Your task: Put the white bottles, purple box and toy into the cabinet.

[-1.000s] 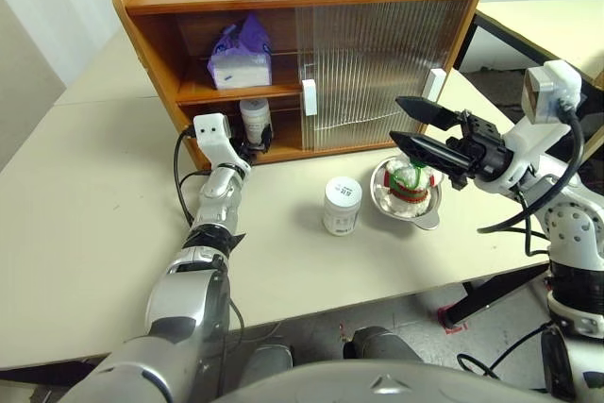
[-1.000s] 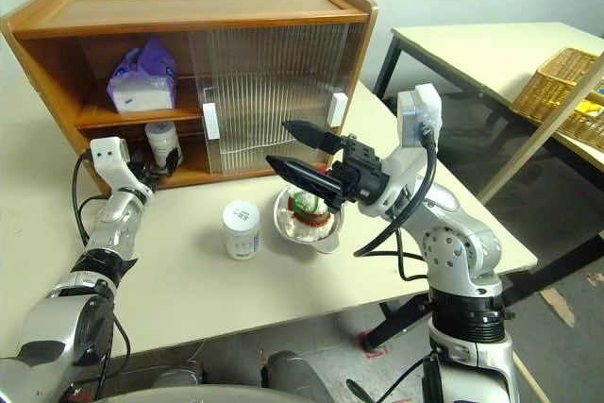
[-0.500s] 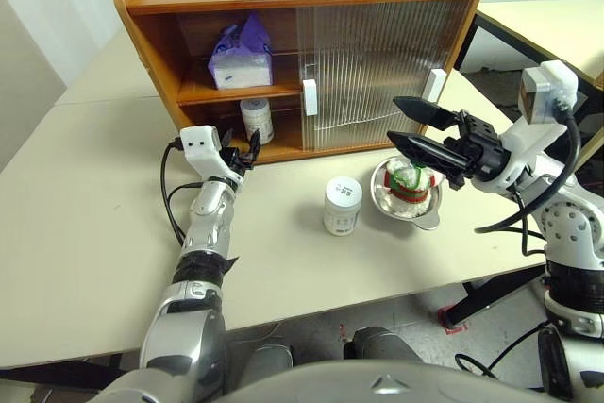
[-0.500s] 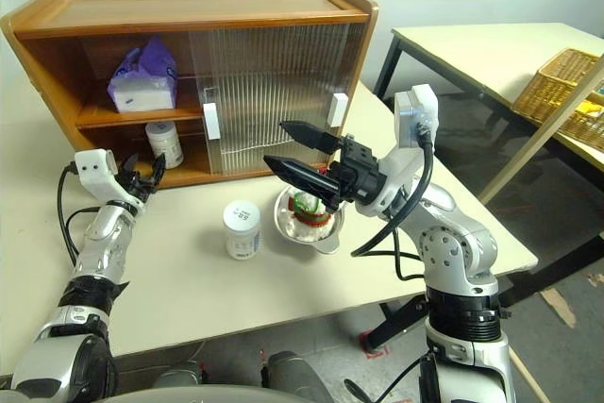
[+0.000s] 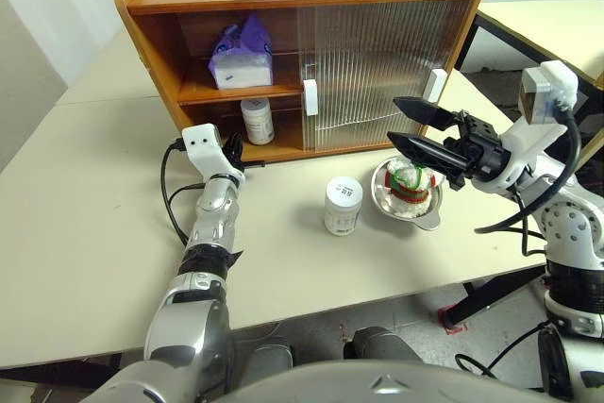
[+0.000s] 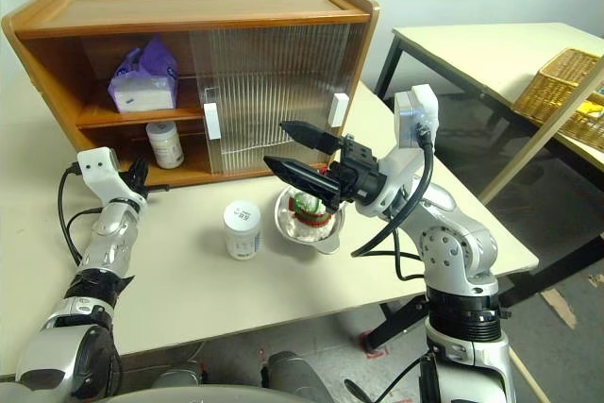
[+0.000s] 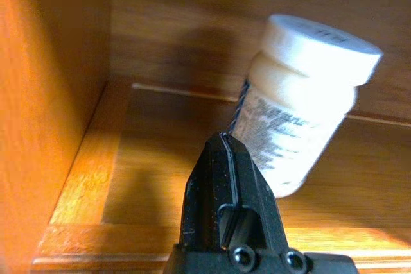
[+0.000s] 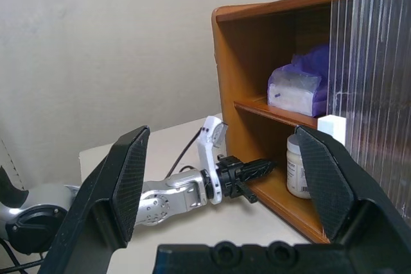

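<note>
A: Where is everything sitting?

B: The cabinet [image 5: 302,54] is standing on the counter [image 5: 85,224] with its left side open and its ribbed doors covering the right. The purple box [image 5: 240,56] is lying on the upper shelf, and one white bottle [image 5: 257,121] is standing upright on the lower shelf below it.

A: And the other bottle?

B: The second white bottle [image 5: 342,206] is standing on the counter in front of the cabinet, just beside a metal bowl [image 5: 406,203]. The toy [image 5: 411,180] is sitting inside that bowl.

A: What is the left gripper doing?

B: The left gripper [image 5: 231,151] is hovering at the front edge of the lower shelf, with its fingers pressed together and nothing between them. It is pointing at the shelved bottle but standing apart from it; the left wrist view is showing the joined fingers [image 7: 226,178] in front of the bottle.

A: The right one?

B: The right gripper [image 5: 411,127] is hanging above the bowl and toy, with its two fingers spread wide apart and holding nothing. It is pointing across toward the robot's left.
</note>
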Controlling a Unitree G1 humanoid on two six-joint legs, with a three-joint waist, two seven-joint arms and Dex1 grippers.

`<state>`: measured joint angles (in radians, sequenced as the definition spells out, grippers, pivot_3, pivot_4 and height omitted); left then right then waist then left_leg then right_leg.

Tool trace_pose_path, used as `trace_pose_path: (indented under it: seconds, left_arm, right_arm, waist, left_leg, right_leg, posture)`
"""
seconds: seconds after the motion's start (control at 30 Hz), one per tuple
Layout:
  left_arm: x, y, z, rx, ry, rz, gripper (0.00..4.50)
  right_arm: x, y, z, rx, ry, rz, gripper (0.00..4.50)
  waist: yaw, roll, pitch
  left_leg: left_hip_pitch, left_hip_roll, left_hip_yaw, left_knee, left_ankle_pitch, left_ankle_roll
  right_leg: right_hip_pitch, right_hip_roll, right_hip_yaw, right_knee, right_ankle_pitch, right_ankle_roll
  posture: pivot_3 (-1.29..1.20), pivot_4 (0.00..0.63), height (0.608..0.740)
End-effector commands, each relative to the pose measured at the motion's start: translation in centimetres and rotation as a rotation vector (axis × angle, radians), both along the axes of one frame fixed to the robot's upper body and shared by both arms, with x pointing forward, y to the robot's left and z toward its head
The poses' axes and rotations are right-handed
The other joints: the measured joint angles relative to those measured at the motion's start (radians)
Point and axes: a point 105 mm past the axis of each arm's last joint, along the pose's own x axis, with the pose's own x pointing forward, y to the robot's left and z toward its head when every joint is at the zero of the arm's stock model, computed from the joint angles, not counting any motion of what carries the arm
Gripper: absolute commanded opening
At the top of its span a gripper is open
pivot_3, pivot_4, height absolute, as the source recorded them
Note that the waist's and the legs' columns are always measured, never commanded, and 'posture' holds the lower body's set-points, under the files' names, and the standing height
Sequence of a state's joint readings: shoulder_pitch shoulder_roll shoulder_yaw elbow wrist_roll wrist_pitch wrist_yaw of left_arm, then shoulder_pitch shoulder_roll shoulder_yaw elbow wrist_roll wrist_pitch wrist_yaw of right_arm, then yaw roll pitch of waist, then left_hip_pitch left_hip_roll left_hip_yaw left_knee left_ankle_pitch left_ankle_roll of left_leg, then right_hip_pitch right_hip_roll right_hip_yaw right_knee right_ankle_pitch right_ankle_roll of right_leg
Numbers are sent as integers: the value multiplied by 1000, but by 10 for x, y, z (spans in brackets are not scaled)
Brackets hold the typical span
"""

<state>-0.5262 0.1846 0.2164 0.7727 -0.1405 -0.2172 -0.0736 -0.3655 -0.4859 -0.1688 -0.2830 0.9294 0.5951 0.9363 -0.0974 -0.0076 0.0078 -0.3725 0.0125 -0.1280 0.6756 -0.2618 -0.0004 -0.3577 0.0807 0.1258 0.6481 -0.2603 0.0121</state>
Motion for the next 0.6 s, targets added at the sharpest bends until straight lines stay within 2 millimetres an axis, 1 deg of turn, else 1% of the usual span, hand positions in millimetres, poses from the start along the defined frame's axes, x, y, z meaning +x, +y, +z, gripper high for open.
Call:
trace_pose_path:
  seconds: [0.03,0.27,0.43,0.6]
  left_arm:
    - [7,0,1,18,12,13,20]
    - [18,-2,6,23,18,18,20]
    - [21,0,5,32,34,28,20]
    - [25,-8,3,26,52,-11,20]
  right_arm:
    - [-1,2,1,-15,-9,3,4500]
    - [-2,1,2,-17,-9,1,4500]
    - [-3,1,2,-18,-9,-2,4500]
    - [-4,1,2,-19,-9,-5,4500]
  waist:
    - [1,0,0]
    - [0,0,0]
    - [-1,0,0]
    - [-1,0,0]
  left_leg:
    - [0,0,0,0,0,0]
    - [0,-2,0,0,0,0]
    - [0,-3,0,0,0,0]
    - [0,-4,0,0,0,0]
  right_leg:
    - [0,0,0,0,0,0]
    - [0,-2,0,0,-1,1]
    - [0,-3,0,0,-1,3]
    - [1,-4,0,0,-2,3]
  posture:
    - [-151,0,740]
    - [-158,0,740]
    - [-164,0,740]
    - [-169,0,740]
